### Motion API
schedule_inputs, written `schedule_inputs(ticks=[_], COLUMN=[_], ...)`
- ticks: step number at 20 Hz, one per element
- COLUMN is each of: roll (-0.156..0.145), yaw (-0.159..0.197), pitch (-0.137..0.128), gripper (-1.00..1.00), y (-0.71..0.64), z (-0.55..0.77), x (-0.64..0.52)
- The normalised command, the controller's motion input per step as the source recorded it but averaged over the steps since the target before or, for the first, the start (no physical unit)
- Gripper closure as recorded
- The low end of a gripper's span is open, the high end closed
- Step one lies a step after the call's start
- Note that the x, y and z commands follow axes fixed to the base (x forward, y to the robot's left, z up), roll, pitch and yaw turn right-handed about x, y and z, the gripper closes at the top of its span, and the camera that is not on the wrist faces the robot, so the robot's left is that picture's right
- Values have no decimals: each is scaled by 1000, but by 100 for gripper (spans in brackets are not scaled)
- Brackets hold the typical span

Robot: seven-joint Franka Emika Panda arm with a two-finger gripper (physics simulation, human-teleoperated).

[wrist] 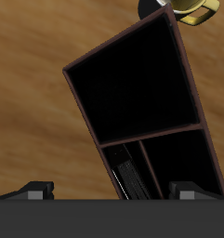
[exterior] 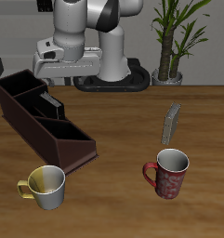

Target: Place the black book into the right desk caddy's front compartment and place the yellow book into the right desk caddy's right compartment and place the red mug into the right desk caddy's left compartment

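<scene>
The black book is seen already standing in the front compartment of the right desk caddy, directly beneath the claw, which is spread wide and holds nothing. The yellow book and the red mug are well apart from the claw on the table, so two placements are judged left.

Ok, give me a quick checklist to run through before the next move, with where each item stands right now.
1. Thin black book inside the long maroon-brown caddy's narrow middle section: ok.
2. Tool open and empty: ok.
3. Small grey-tan book standing free on the wooden table: ok.
4. Speckled dark red mug upright, apart from that book: ok.
5. Caddy's large low-end section empty for the mug: ok.
6. Caddy's tall-end section empty: cannot tell.
</scene>
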Motion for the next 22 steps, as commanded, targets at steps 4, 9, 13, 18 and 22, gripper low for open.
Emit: schedule_inputs(ticks=[4, 9, 13, 18, 22], roll=[-7, 2, 17, 127, 125], yaw=[-139, -126, -143, -58, -68], pitch=[-17, 25, 43, 29, -9], gripper=[-100, -100, -100, -100, -100], y=[391, 290, 185, 292, 271], z=[261, 206, 72, -4, 35], x=[148, 261, 248, 150, 115])
